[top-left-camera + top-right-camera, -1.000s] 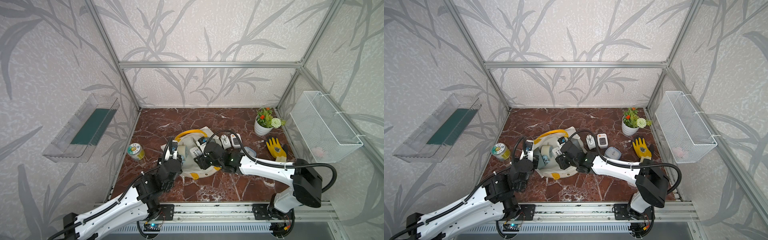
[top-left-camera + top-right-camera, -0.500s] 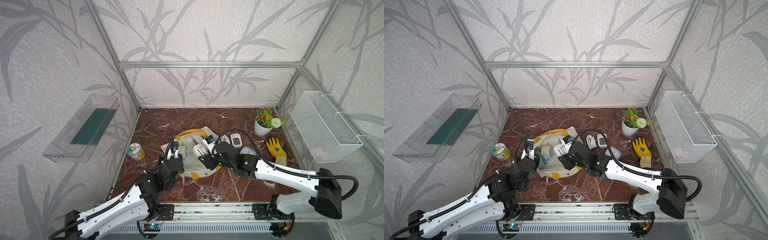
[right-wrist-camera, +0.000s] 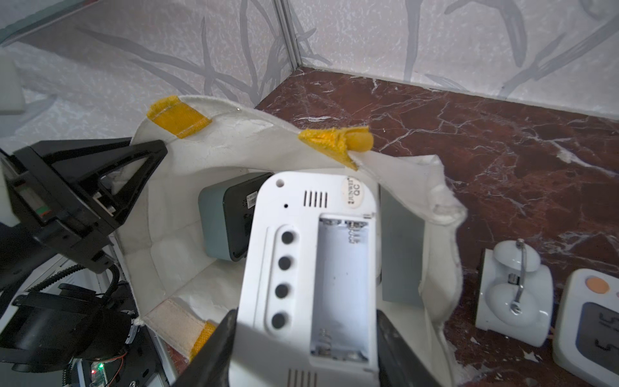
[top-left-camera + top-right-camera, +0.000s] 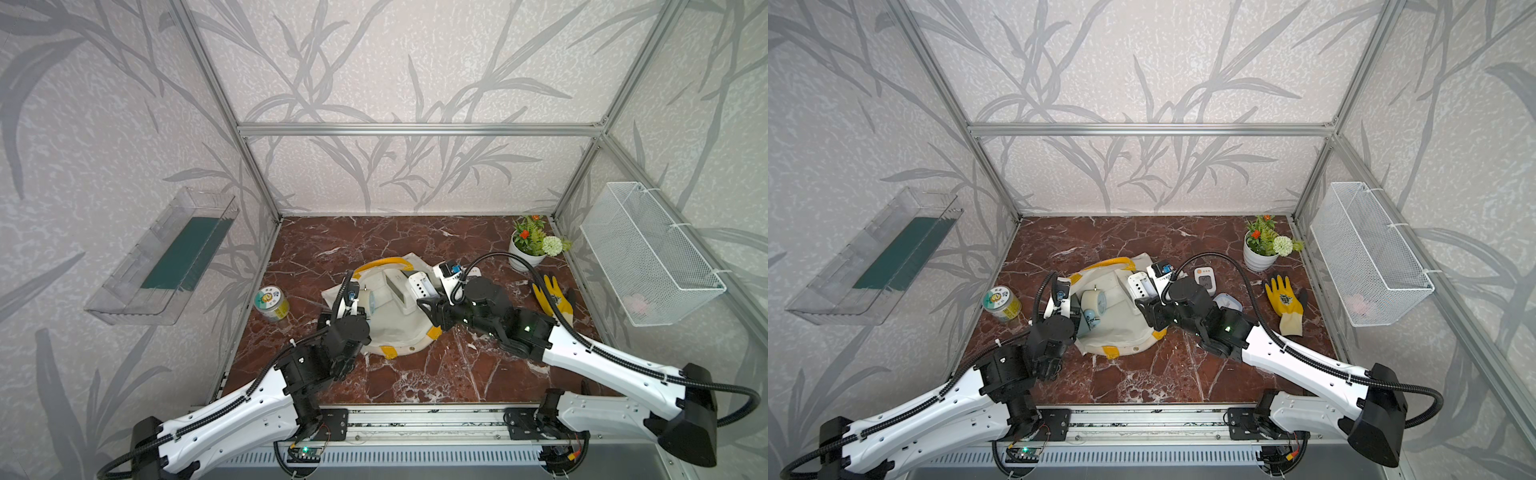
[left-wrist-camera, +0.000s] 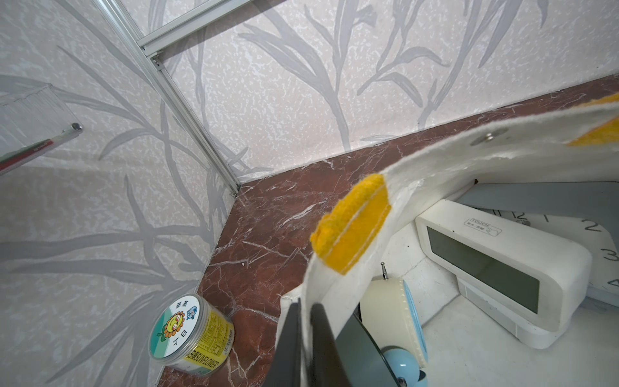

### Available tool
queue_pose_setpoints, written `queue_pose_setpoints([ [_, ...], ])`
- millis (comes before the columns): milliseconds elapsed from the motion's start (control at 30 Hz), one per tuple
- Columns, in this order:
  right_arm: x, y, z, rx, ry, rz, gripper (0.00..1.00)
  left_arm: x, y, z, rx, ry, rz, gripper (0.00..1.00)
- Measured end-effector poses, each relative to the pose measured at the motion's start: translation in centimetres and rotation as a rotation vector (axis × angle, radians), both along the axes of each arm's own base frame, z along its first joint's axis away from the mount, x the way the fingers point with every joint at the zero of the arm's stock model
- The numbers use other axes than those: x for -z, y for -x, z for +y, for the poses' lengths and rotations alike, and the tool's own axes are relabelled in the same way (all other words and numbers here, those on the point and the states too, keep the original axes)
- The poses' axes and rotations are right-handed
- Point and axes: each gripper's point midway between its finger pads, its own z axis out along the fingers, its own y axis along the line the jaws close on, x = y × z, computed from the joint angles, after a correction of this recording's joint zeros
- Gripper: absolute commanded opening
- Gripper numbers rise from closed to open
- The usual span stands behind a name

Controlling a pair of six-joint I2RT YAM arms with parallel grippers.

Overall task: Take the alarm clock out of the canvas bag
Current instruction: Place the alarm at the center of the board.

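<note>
At far left of a top view a clear shelf [image 4: 166, 257] hangs on the wall. Below and to its right a sunflower-label tin [image 4: 271, 303] stands on the marble worktop [image 4: 332, 245].

Next comes the left tool [image 5: 304, 311], closed on the rim of the canvas bag [image 4: 390, 328] and pinching the cloth between its fingers. The bag lies mid-frame in both top views, mouth held open. Inside, the left wrist view shows a round cream-and-blue clock [image 5: 392, 301] at lower centre and a white digital clock [image 5: 495, 261] to its right. The right wrist view shows a grey clock [image 3: 227, 228] further in.

At the mouth's right edge the right tool [image 3: 306, 316] grips a white alarm clock [image 3: 311, 254] by its sides, the open battery bay facing the camera. Whether the clock is clear of the cloth cannot be told.

Further right on the worktop stand a twin-bell clock [image 3: 512, 288] and an orange-button clock [image 4: 1204, 278], then a potted plant [image 4: 530, 245], a yellow glove [image 4: 555, 297] and a wire basket [image 4: 648, 257] on the wall.
</note>
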Motion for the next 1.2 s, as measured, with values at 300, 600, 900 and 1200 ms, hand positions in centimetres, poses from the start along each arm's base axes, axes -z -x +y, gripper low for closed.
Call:
queue_pose_setpoints([
  [300,-0.8,-1.1,-3.8,0.099,0.013,-0.02,0.36,0.0,0.0,0.0,0.001,-0.007,0.001,0.0],
  [600,1.2,-3.1,-7.7,0.223,0.081,0.005,0.35,0.0,0.0,0.0,0.002,-0.01,0.001,0.0],
  [900,4.2,-3.9,-10.6,0.316,0.155,0.063,0.36,0.0,0.0,0.0,0.002,-0.01,0.001,0.0],
  [1200,6.1,-4.2,-12.9,0.4,0.186,0.127,0.36,0.0,0.0,0.0,0.002,-0.01,0.001,0.0],
])
